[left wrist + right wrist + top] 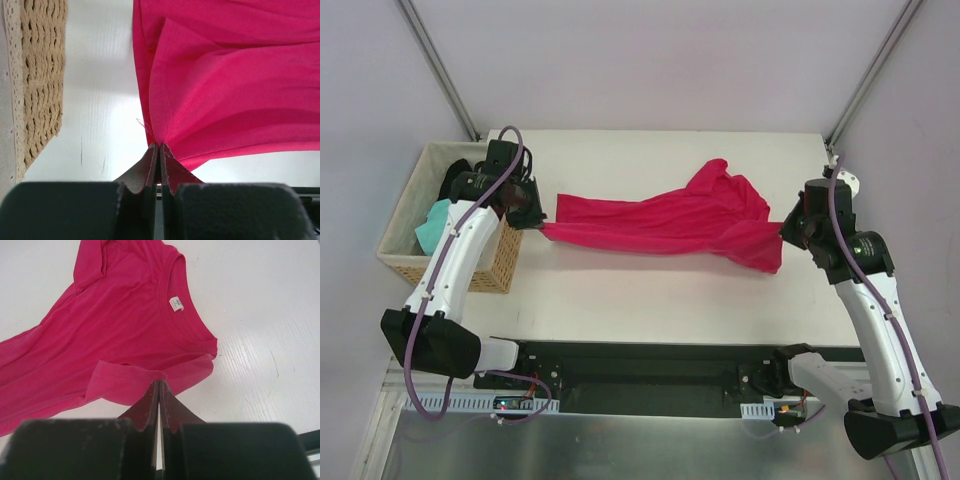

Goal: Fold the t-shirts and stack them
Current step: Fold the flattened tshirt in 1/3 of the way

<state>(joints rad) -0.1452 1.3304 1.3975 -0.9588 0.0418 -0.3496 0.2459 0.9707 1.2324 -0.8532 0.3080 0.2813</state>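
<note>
White desk [650,300] carries the crimson t-shirt [660,225], drawn out across its middle. My left gripper [534,221] pinches its left end, my right gripper [783,231] the collar end. Step in hand: spreading. Next move: lower it flat, unwrinkled, before folding.

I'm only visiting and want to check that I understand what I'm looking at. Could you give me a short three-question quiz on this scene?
1. True or false: the left claw and the right claw are both shut on the crimson t-shirt.
2. Where does the wicker basket stand? A: at the left edge of the table. B: at its right edge. C: under the crimson t-shirt.
3. Fill in: the mint-green t-shirt lies in the ____.
Key: 1 true; 2 A; 3 basket.
</note>
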